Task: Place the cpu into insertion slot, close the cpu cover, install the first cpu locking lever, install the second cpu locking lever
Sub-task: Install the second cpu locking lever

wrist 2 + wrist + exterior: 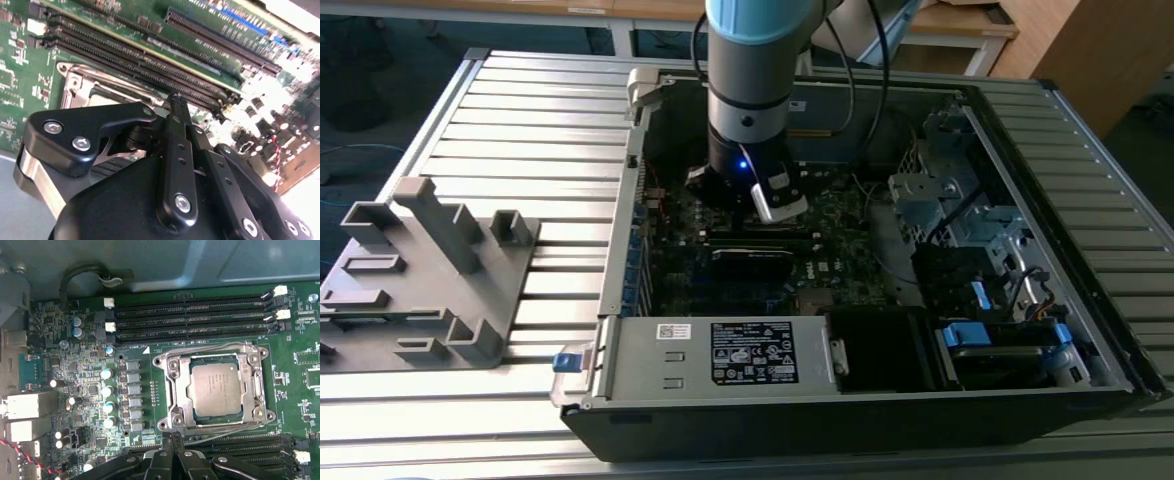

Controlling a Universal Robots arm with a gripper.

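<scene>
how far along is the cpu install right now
Looks done: in the first wrist view the cpu sits in the insertion slot with the cpu cover lying flat around it. In hand: the gripper is shut with nothing in it, just beside the socket's edge. Left: I cannot tell whether the thin wire levers along the socket's edges are latched.

Black tool above green motherboard, near long memory slots.
</scene>
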